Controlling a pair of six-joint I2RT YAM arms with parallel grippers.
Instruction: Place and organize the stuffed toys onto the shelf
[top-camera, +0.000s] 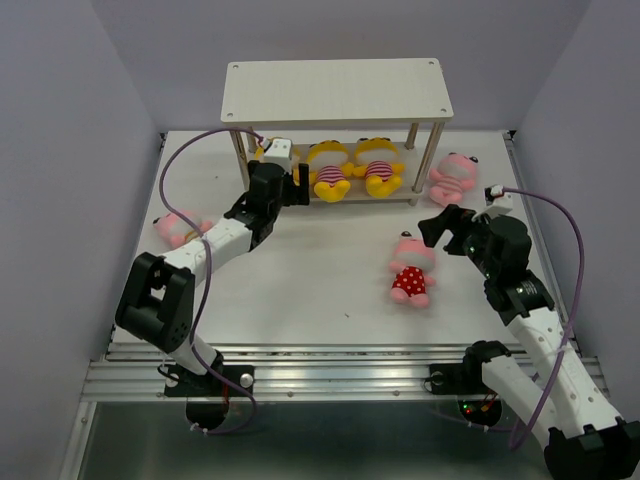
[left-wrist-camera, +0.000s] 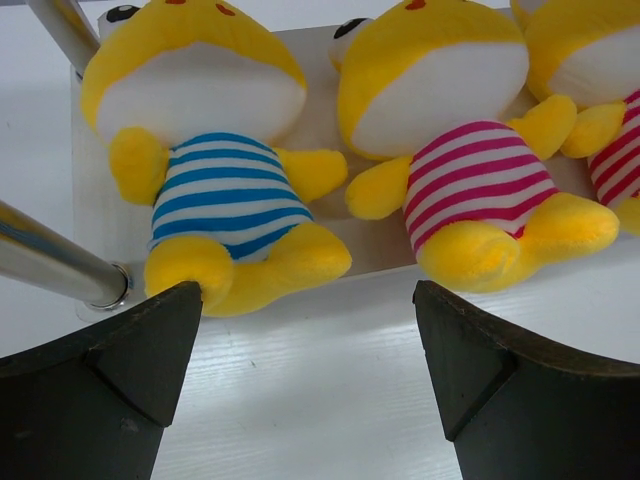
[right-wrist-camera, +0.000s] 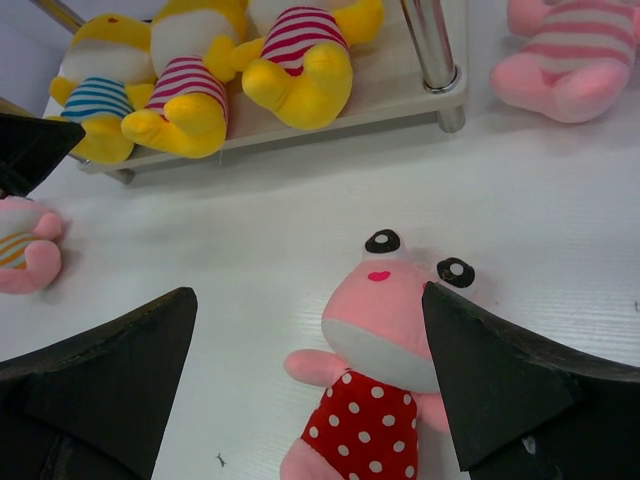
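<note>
The shelf (top-camera: 335, 90) stands at the back of the table. Three yellow stuffed toys lie in a row on its lower board (left-wrist-camera: 380, 255): one in blue stripes (left-wrist-camera: 215, 190), two in pink stripes (left-wrist-camera: 470, 180) (left-wrist-camera: 610, 110). My left gripper (left-wrist-camera: 308, 330) is open just in front of the board, between the first two, touching nothing. A pink toy in red polka dots (right-wrist-camera: 385, 340) lies on its back on the table. My right gripper (right-wrist-camera: 308, 300) is open above it, the right finger over its cheek. Two striped pink toys lie apart, one at the left (top-camera: 178, 228), one by the shelf's right leg (top-camera: 452, 178).
The shelf's thin metal legs (left-wrist-camera: 50, 260) (right-wrist-camera: 430, 45) stand close to the toys on the lower board. Its top board carries nothing. Purple-grey walls close in the table on three sides. A cable loops over each arm.
</note>
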